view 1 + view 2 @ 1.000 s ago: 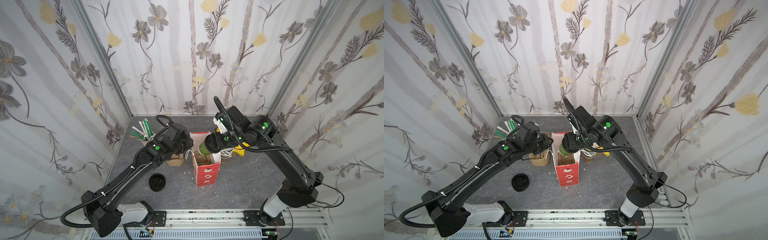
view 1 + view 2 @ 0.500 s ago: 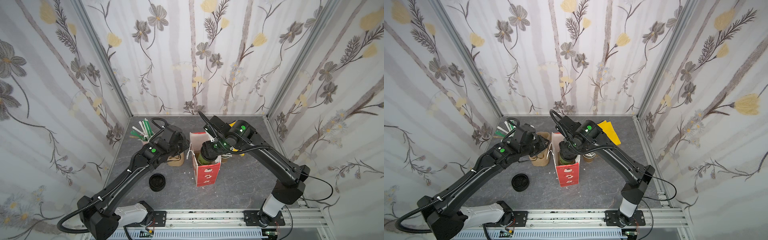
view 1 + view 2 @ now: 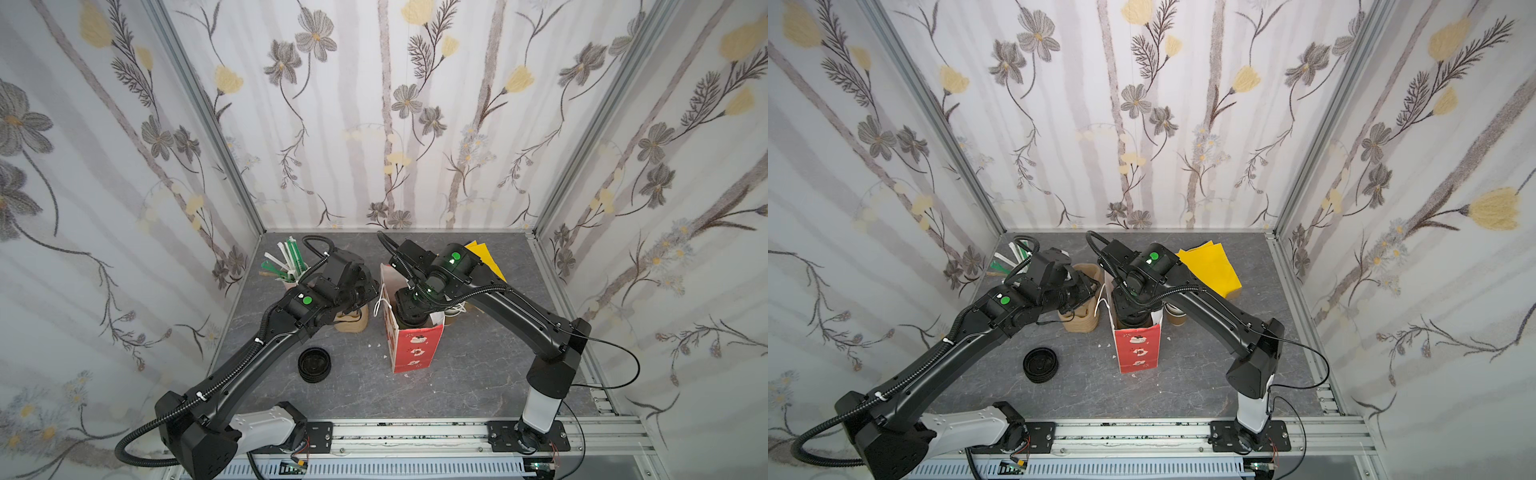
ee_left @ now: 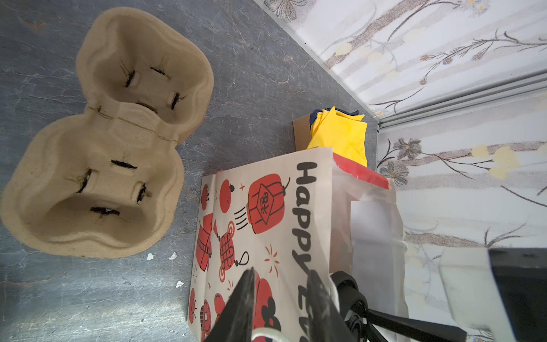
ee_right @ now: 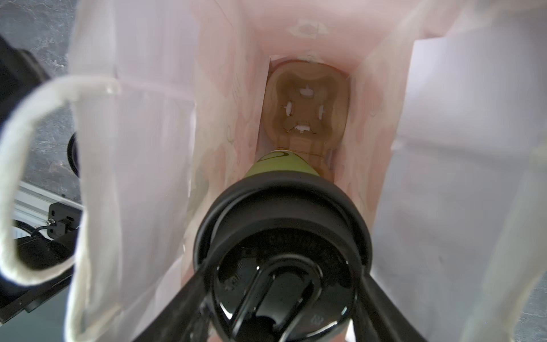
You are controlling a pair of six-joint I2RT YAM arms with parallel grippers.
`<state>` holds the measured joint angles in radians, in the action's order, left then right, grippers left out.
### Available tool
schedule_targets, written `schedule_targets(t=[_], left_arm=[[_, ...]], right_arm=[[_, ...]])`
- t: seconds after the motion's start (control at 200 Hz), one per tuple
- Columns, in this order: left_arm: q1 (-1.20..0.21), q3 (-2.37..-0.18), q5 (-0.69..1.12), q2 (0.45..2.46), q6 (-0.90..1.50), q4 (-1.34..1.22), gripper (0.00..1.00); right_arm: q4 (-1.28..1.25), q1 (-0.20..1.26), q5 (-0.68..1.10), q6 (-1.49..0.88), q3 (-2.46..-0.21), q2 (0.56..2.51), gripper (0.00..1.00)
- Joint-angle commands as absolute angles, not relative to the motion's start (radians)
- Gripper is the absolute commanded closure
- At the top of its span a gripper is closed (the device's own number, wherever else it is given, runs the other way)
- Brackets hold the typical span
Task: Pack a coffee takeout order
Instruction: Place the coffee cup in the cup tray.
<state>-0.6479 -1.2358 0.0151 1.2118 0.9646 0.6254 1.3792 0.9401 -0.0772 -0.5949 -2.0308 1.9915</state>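
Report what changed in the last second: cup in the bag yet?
The right end effector, gripping the black-lidded cup, lowered from above the red bag to inside it; nothing was let go. That exposed more of the yellow napkins. The left end effector stayed at the bag's rim; the empty carrier and loose lids did not move.

A tan cup carrier (image 4: 97,142) sat on the grey table (image 4: 251,74) beside the printed paper bag (image 4: 266,213). Yellow napkins (image 4: 340,133) lay behind the bag, and dark fingers (image 4: 241,305) flanked its rim.
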Motion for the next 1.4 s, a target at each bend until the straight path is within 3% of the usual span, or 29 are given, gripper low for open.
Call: schedule_targets(t=[0.0, 1.394], left_arm=[[-0.644, -1.229, -0.014, 1.193, 0.975, 0.617, 0.69], [-0.602, -1.173, 0.011, 1.137, 0.976, 0.614, 0.67]], right_arm=[[1.357, 0.94, -0.107, -0.592, -2.037, 2.006, 0.43], [1.353, 0.937, -0.104, -0.575, -2.027, 2.143, 0.4]])
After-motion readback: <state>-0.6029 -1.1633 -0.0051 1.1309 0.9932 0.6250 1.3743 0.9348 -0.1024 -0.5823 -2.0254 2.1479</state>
